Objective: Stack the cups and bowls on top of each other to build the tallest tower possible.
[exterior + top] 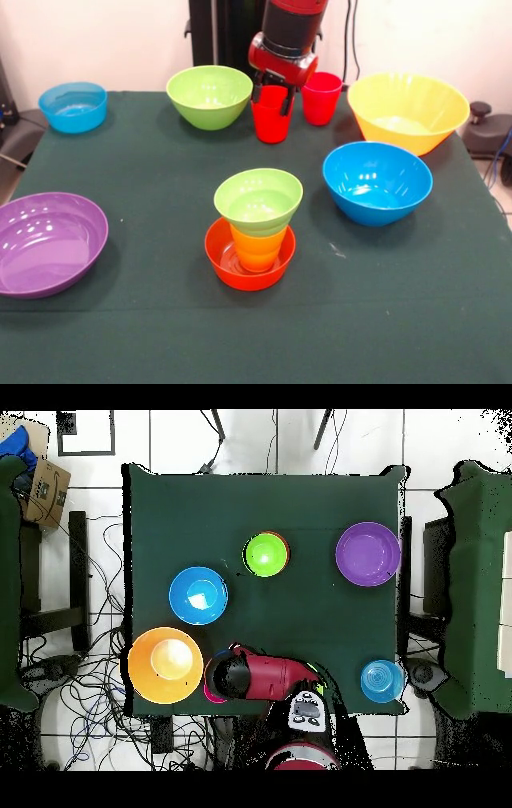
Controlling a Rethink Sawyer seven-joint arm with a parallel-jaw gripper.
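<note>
The tower (254,228) stands at the table's middle: a small orange bowl (228,260), a yellow-orange cup (256,246) in it, and a small green bowl (258,200) on top. It also shows in the overhead view (266,554). A red cup (271,124) stands upright at the far side, apart from the tower. My gripper (272,94) is down at this cup's rim. A pink-magenta cup (322,98) stands just right of it. In the overhead view the arm (255,675) hides the gripper and the red cup.
A large green bowl (210,96) sits left of the red cup and a large yellow bowl (408,112) at far right. A blue bowl (377,182) is right of the tower, a purple bowl (50,242) near left, and a small blue bowl (73,106) far left.
</note>
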